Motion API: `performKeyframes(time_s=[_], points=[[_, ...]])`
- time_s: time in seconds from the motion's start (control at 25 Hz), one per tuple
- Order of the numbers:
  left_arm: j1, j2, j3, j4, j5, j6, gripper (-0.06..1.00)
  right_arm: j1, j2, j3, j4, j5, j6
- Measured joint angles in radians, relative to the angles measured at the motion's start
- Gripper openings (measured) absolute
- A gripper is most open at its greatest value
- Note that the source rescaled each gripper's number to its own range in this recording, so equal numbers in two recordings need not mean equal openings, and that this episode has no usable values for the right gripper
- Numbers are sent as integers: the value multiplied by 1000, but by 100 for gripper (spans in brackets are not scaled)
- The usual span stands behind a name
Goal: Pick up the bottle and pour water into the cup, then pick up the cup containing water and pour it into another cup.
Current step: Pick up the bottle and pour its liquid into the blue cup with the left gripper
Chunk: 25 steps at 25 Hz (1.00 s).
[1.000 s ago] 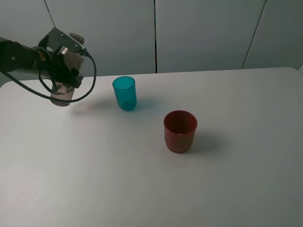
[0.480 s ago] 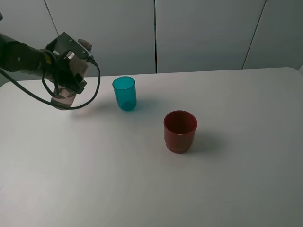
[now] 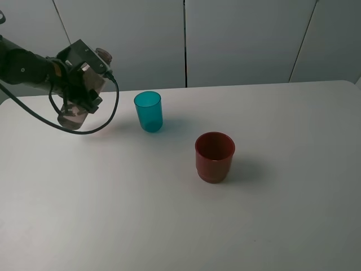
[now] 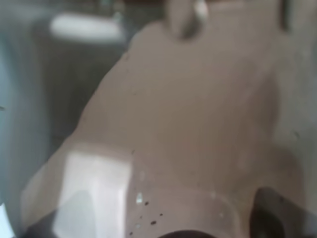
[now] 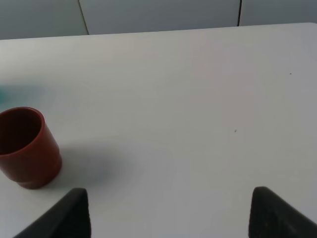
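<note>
At the far left of the exterior view my left gripper (image 3: 79, 84) is shut on the smoky grey-brown bottle (image 3: 72, 117). The bottle hangs above the table, its neck leaning right toward the teal cup (image 3: 148, 111). Close up, the bottle (image 4: 188, 124) fills the left wrist view. The teal cup stands upright a short way right of the bottle. The dark red cup (image 3: 214, 156) stands nearer the front, right of the teal one. My right gripper (image 5: 168, 213) is open with nothing between its fingers, and the red cup (image 5: 27, 146) sits well off to one side of it.
The white table (image 3: 169, 226) carries only the two cups. Grey wall panels rise behind its far edge. A black cable loops under the left arm beside the bottle.
The left gripper has carried the bottle slightly to the right and tipped its neck further toward the teal cup. Both cups stayed put.
</note>
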Motion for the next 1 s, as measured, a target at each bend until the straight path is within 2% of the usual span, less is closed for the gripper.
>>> performKeyframes(time_s=[0.28,1.0], points=[[-4,-2,-9,50,9,2,3,0,0,0,0,0,6],[-45,-2,-66,324,58,2,3,0,0,0,0,0,0]])
